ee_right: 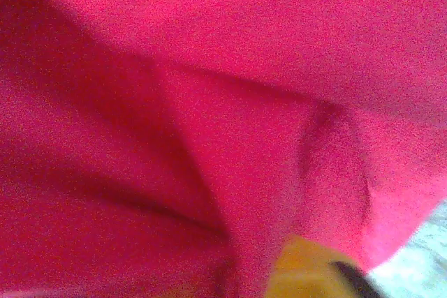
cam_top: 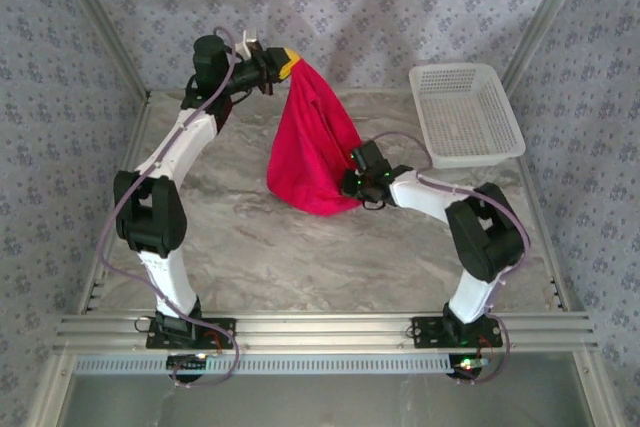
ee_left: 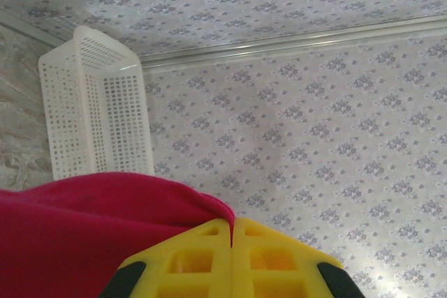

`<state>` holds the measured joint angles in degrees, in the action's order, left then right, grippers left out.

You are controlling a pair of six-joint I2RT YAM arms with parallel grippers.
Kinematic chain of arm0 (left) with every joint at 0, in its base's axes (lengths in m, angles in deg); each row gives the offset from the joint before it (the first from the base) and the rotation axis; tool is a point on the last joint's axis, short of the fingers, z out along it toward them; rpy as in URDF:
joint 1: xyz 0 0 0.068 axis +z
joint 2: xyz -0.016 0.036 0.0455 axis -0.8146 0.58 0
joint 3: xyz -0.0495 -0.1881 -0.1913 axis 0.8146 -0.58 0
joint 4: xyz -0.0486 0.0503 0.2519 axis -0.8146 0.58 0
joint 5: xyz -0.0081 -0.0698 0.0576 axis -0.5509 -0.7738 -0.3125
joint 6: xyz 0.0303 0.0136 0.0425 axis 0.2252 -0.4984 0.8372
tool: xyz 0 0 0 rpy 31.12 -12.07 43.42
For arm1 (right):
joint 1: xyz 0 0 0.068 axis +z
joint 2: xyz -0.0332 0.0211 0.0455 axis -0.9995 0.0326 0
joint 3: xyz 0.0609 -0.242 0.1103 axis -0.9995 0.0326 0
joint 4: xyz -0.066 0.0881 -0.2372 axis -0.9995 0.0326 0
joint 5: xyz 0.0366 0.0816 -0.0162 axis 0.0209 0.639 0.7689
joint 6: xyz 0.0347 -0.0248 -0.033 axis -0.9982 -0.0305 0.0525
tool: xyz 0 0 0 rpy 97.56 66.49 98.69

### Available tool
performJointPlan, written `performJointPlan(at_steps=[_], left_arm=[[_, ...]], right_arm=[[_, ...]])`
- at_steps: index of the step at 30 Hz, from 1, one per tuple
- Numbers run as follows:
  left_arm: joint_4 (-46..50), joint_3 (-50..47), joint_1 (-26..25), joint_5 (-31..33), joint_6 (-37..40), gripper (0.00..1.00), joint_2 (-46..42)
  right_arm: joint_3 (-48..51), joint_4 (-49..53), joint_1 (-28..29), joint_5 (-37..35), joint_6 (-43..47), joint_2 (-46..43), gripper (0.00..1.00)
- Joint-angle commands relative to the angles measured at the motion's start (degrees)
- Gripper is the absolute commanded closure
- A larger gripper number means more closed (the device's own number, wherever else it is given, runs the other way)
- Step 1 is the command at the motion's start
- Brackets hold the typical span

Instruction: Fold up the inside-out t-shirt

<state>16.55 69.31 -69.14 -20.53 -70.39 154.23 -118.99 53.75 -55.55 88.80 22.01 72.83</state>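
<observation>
The red t-shirt [cam_top: 310,152] hangs as a bunched, roughly triangular drape over the middle of the table [cam_top: 300,257], toward its far edge. Its top narrows to a single gathered point. Its rounded lower end either reaches the marbled table surface or hangs just above it; the top view does not settle which. The cloth falls in deep vertical folds.

The left gripper [cam_top: 288,64] is raised high at the back of the workspace and carries the top point of the t-shirt. In the left wrist view its two yellow fingers [ee_left: 188,263] are pressed together along their seam, and red cloth spills out from them to the left. State: clenched on the t-shirt.

The right gripper [cam_top: 355,175] sits low against the lower right flank of the drape, touching the cloth. In the right wrist view, red fabric lies close to the lens in soft ridges. Part of one yellow finger [ee_right: 304,270] shows at the bottom edge, and a sliver of table shows at the lower right corner. State: it cannot be told whether the jaws are parted, closed, or pinching cloth.

A white mesh basket [cam_top: 465,112] stands on the table at the far right, well apart from the t-shirt and beyond the right arm's wrist. Patterned wall panels [cam_top: 400,7] enclose the table on the far side and on both flanks.
</observation>
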Motion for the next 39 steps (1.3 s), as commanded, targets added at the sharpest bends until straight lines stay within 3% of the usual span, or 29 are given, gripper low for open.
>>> performJointPlan(at_steps=[1, 7, 12, 18, 20, 21, 24, 25, 30, 35, 39], left_arm=[[-8.8, -3.8, -0.5, 2.0, -1.2, 1.0, -2.0], [-10.2, -8.0, -1.6, 2.3, -0.7, 1.0, -1.8], [-9.0, -8.0, -1.6, 2.1, 0.3, 1.0, -1.9], [-8.2, -8.7, -1.5, 2.1, 0.8, 1.0, -2.3], [-8.2, -8.8, -1.3, 1.9, 0.7, 1.0, -2.5], [-8.0, -9.0, -1.0, 1.8, 0.8, 1.0, -2.7], [-4.8, -9.2, 0.7, 1.2, 3.2, 1.0, -3.6], [-2.5, -9.1, 1.5, 1.2, 5.4, 1.0, -3.9], [17.9, -4.5, 4.5, 4.2, 23.0, 0.97, -1.4], [32.4, 2.5, 4.5, 6.8, 35.5, 0.87, 6.5], [33.8, -3.5, 4.5, 8.3, 40.7, 0.64, 5.0]], right_arm=[[-1.5, 6.6, 0.6, -2.1, 4.4, -7.6, 0.54], [-7.9, 3.1, 1.9, -0.1, 12.8, -8.4, 0.3], [-15.5, -0.1, 2.2, 1.8, 17.9, -1.3, 0.23], [-24.5, -3.2, 2.7, 0.7, 19.9, 8.2, 0.22], [-28.8, -1.3, 2.6, -2.1, 19.6, 11.6, 0.29], [-30.7, 0.0, 2.4, -2.6, 19.6, 12.8, 0.41], [-33.0, 5.3, 2.2, -2.7, 18.5, 11.0, 0.93], [-33.2, 8.4, 2.2, -2.9, 17.8, 9.0, 1.0], [-29.8, 20.8, -0.6, 4.9, 13.7, -6.6, 1.0], [-22.5, 20.3, -10.3, 19.8, 6.1, -18.9, 1.0], [-17.9, 17.7, -18.6, 24.1, 3.3, -21.8, 1.0]])
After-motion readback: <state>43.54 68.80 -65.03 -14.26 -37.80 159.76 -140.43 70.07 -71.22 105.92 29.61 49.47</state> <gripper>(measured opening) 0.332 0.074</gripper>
